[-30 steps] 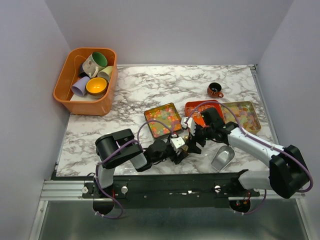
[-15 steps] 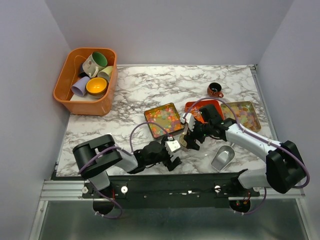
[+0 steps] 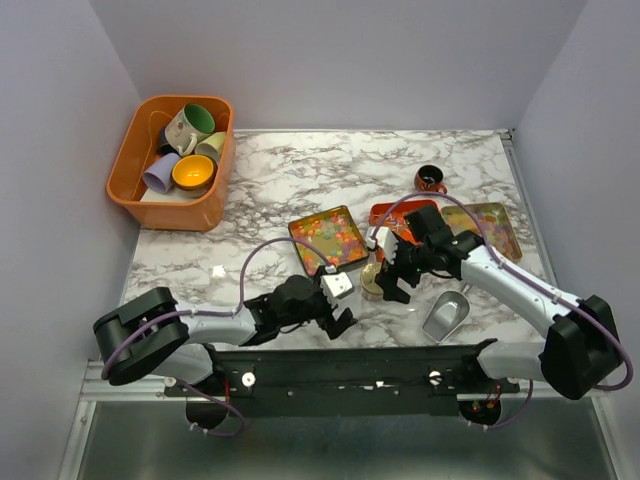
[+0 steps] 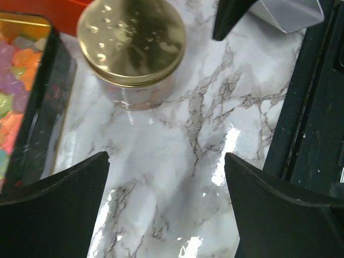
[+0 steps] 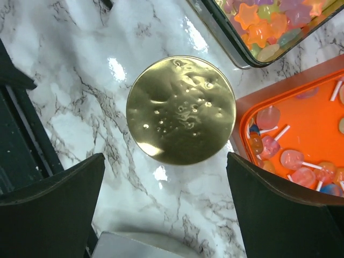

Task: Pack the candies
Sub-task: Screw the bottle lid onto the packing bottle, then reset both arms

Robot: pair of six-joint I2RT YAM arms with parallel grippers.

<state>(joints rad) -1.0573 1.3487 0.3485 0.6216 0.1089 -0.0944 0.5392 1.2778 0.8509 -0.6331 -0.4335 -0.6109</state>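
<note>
**A:** so where are the candies (image 5: 257, 22) at rn?

**B:** Mostly heaped in a dark-walled square tin (image 4: 52, 91) around the middle of the counter (image 3: 270, 190). They're little star-shaped ones in orange, pink, green and yellow. Just right of the tin there's a clear jar (image 4: 141, 88) with its gold lid (image 5: 181, 110) on. Past that is an orange tray (image 5: 306, 102) of lollipops (image 5: 293, 159).

**A:** and the arms?

**B:** The right end effector (image 5: 165, 156) hangs over the lid with its fingers spread wide to either side, nothing pinched. The left end effector (image 4: 166, 161) sits low by the front edge, facing the jar from the near side. It's spread apart too and holding nothing. A metal scoop (image 3: 445, 315) lies on the counter right of the jar.
</note>
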